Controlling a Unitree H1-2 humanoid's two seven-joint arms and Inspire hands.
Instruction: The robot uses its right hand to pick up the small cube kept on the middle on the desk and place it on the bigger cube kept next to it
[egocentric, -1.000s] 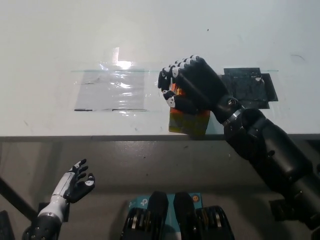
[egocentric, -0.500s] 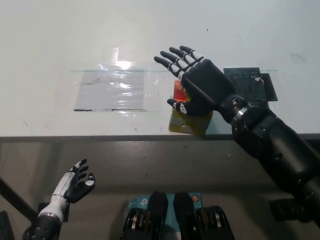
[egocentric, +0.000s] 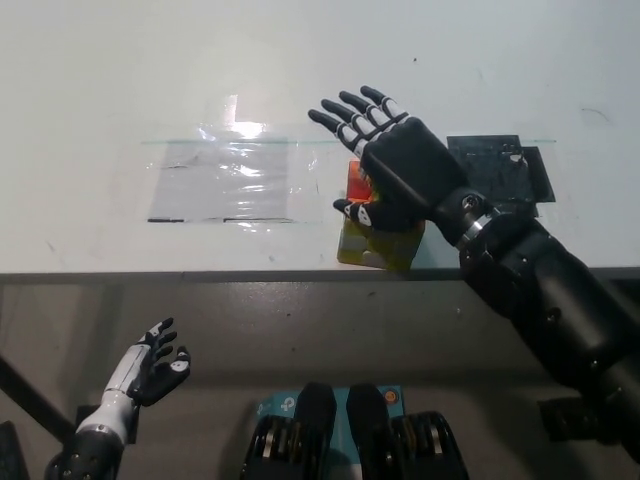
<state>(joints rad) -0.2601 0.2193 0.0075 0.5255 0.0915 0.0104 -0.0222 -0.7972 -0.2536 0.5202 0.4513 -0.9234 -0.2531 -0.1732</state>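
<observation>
Spread wide where a second ago it was curled around the small cube (egocentric: 356, 183), the black right hand (egocentric: 392, 170) now holds nothing, its fingers fanned toward the far edge of the desk (egocentric: 120, 80) and its palm hovering above the stack. The position has barely changed over the last half second.

Only a sliver of the bigger cube's top shows, orange-red, at the left side of the palm, just beside the thumb; the small cube sits on top of the bigger cube (egocentric: 372, 243), whether squarely or not cannot be told because the hand hides most of it. Yellow-green with darker patches, the bigger cube stands at the near edge of the desk, about midway along it, its front face flush with the rim. Neither cube has a long axis; the bigger one's visible edges run roughly parallel to the desk's near edge.

A sheet of clear tape (egocentric: 225, 180) lies to the stack's left and a dark patch (egocentric: 505, 172) to its right.

Below the near edge, the white left hand (egocentric: 152, 368) rests with fingers loosely apart, empty.
</observation>
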